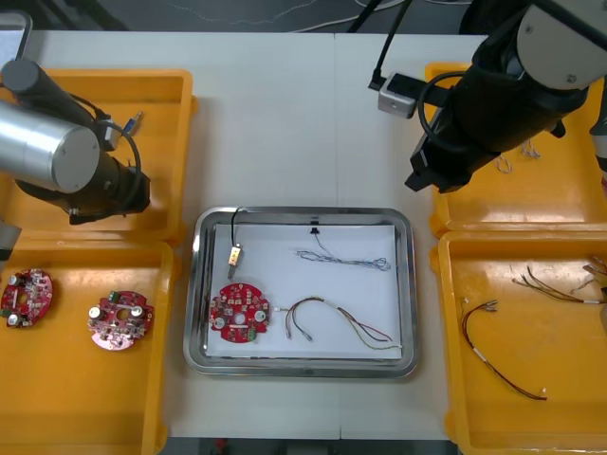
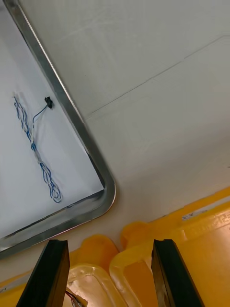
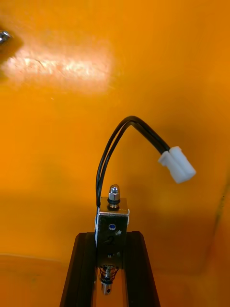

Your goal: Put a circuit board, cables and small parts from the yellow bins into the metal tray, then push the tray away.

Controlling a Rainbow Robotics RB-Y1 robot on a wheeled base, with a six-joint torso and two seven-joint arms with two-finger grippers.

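A light table (image 1: 285, 114) with a seam down its middle carries everything; beyond its far edge lies dark floor. Four yellow bins stand on it: the left far bin (image 1: 175, 90), left near bin (image 1: 66, 398), right far bin (image 1: 560, 204) and right near bin (image 1: 531, 417). Between them lies the metal tray (image 1: 303, 213), white inside.

The left arm (image 1: 57, 152) reaches over the left far bin. The right arm (image 1: 493, 104) hangs over the right far bin's inner edge.

The tray holds a round red circuit board (image 1: 239, 313), a red and yellow cable (image 1: 343, 324), a twisted blue and white cable (image 1: 343, 258) and a black cable (image 1: 234, 227) ending in a small metal part (image 1: 233, 254). Two spare boards (image 1: 120, 320) lie in the left near bin, and loose red and yellow cables (image 1: 503, 355) in the right near bin.

The left gripper (image 3: 111, 240) is over the bin floor, jaws clamped on a boxy metal part (image 3: 113, 225). From that part a looped black lead (image 3: 120, 139) runs to a white connector (image 3: 177, 164).

The right gripper (image 2: 109, 244) has its fingers wide apart and holds nothing. It is above the right bins' rims, near the tray's corner.
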